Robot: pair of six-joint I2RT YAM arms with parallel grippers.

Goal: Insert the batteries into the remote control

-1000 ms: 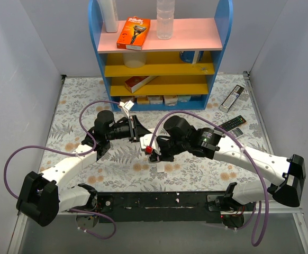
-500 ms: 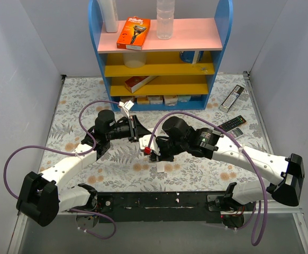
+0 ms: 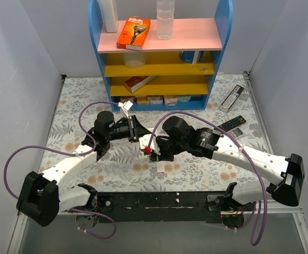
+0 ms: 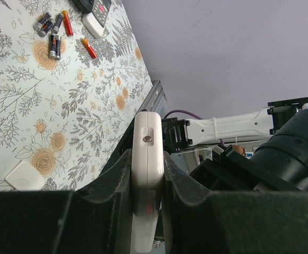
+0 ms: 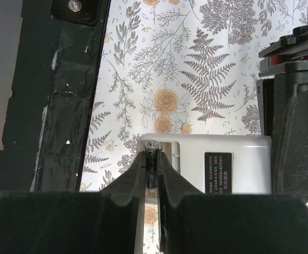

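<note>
While left gripper (image 4: 147, 170) clamps the remote control (image 5: 217, 164), right gripper (image 5: 152, 161), pinching 1 battery (image 5: 152, 146), is holding still right at it

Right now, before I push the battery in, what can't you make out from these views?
Right wrist: battery lower end and its seating, hidden inside the right hand.
Left wrist: remote seen edge-on in the left hand; button face unseen.
Left wrist: loose batteries too small for polarity marks.
</note>
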